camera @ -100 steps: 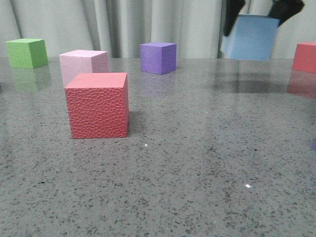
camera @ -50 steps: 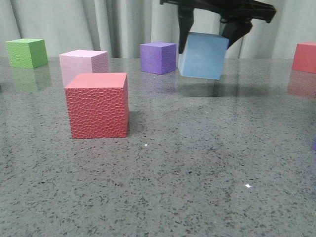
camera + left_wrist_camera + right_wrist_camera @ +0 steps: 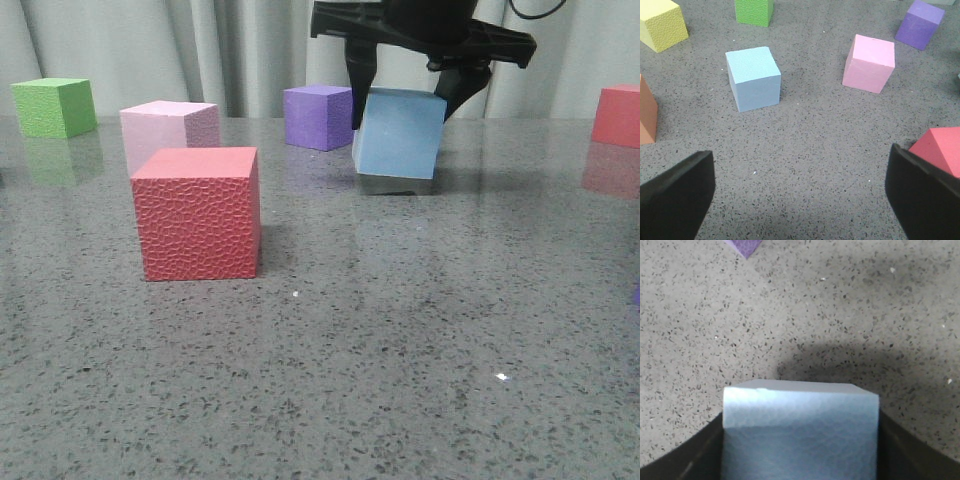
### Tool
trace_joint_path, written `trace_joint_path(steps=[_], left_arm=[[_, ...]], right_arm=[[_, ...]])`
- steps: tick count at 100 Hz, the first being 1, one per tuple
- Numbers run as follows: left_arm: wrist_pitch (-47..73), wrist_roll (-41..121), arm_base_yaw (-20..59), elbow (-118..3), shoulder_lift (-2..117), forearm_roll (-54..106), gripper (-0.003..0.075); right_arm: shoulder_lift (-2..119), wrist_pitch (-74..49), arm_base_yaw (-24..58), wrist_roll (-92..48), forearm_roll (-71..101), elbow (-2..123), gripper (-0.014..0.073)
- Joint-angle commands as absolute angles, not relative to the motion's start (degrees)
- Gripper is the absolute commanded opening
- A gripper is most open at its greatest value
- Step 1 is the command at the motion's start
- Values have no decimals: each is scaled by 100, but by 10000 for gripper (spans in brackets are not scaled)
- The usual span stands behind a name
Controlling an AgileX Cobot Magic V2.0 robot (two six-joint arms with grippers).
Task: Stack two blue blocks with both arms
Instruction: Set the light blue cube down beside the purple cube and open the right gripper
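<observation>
My right gripper (image 3: 405,95) is shut on a pale blue block (image 3: 399,132) and holds it slightly tilted, at or just above the table, right of the purple cube (image 3: 319,116). In the right wrist view the same block (image 3: 800,432) fills the space between the black fingers (image 3: 700,452). The second pale blue block (image 3: 753,78) shows only in the left wrist view, resting alone on the table. My left gripper (image 3: 800,195) is open and empty above bare table, well short of that block.
A big red cube (image 3: 198,212) stands front left, a pale pink cube (image 3: 170,130) behind it, a green cube (image 3: 54,106) far left, a red cube (image 3: 617,115) far right. The left wrist view also shows yellow (image 3: 660,24) and orange (image 3: 647,116) cubes.
My right gripper has carried the blue block from the upper right leftwards and down, close to the table beside the purple cube.
</observation>
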State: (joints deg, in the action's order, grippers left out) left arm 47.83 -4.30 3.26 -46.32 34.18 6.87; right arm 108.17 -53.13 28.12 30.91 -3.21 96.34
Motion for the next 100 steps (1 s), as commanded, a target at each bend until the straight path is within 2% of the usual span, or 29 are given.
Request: trace_joint_path(steps=[1, 44, 70, 100], left_arm=[[4329, -447, 335, -4812, 3471, 758, 649], [4329, -447, 335, -4812, 3471, 758, 649], [4329, -447, 335, -4812, 3471, 758, 649], [4329, -447, 335, -4812, 3471, 758, 649]], right_arm=[[10532, -5129, 2801, 3082, -464, 9830, 392], [10613, -5145, 2801, 3082, -463, 9830, 400], [10613, -5140, 2801, 3082, -463, 9830, 541], [10613, -5040, 2801, 3082, -465, 9830, 583]])
